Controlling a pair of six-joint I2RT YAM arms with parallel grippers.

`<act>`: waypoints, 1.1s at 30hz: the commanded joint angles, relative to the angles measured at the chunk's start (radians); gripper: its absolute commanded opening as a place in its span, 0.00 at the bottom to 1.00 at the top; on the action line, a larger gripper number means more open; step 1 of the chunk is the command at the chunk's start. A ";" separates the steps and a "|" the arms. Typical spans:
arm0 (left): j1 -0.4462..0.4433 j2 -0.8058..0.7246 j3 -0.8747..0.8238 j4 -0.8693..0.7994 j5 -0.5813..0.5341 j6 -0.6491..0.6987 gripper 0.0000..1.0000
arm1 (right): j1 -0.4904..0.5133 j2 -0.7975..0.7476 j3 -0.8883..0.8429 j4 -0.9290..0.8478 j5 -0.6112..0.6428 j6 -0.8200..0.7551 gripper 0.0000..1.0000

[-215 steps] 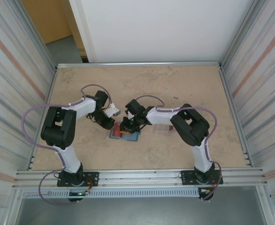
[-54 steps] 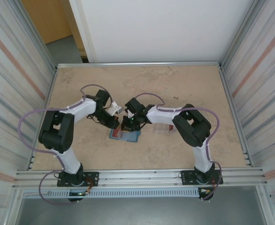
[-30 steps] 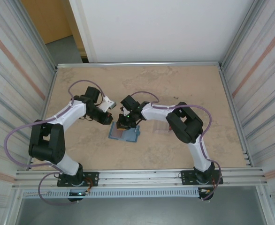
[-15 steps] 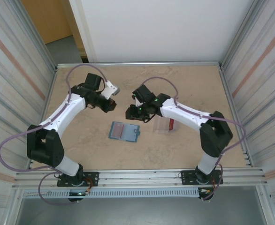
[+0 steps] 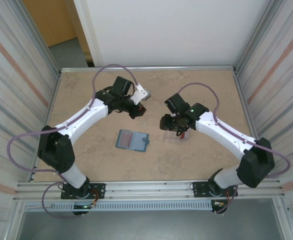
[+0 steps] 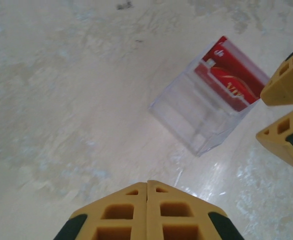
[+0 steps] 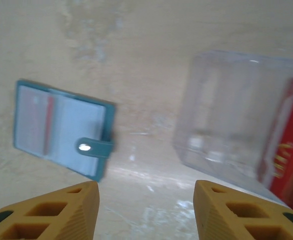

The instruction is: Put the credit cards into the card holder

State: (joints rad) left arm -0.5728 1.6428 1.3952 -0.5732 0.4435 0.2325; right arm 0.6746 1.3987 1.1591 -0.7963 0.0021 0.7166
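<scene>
The teal-blue card holder [image 5: 133,140] lies open and flat on the table, a red credit card [image 5: 126,138] showing in its left half. In the right wrist view the card holder [image 7: 61,129] is at left, its tab toward the clear case. Another red credit card [image 5: 182,133] stands inside the clear case. My right gripper [image 5: 168,125] hovers open between holder and case, nothing between its fingers [image 7: 54,212]. Farther back, above the table, my left gripper [image 5: 140,110] is shut and empty, looking down at the case and its credit card [image 6: 232,80].
The clear plastic case [image 5: 176,136] stands right of the holder, close under the right gripper; it is the clear plastic case [image 6: 199,112] in the left wrist view. Metal rails and corrugated walls [image 5: 21,75] frame the beige table [image 5: 196,90].
Both grippers have left the card holder. The right one opened and swung right toward the clear case; the left one, still shut, rose and moved back and right.
</scene>
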 commanded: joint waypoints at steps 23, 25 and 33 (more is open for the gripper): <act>-0.201 0.442 0.296 -0.065 0.165 -0.233 0.00 | -0.326 -0.068 -0.183 0.027 -0.043 -0.082 0.72; -0.207 0.446 0.301 -0.063 0.173 -0.237 0.00 | -0.327 -0.054 -0.186 0.043 -0.047 -0.086 0.72; -0.222 0.510 0.315 -0.083 0.152 -0.208 0.00 | -0.330 -0.028 -0.201 0.063 -0.057 -0.092 0.71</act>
State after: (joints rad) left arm -0.7876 2.1353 1.6871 -0.6243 0.5926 0.0071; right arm 0.3527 1.3609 0.9691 -0.7387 -0.0471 0.6441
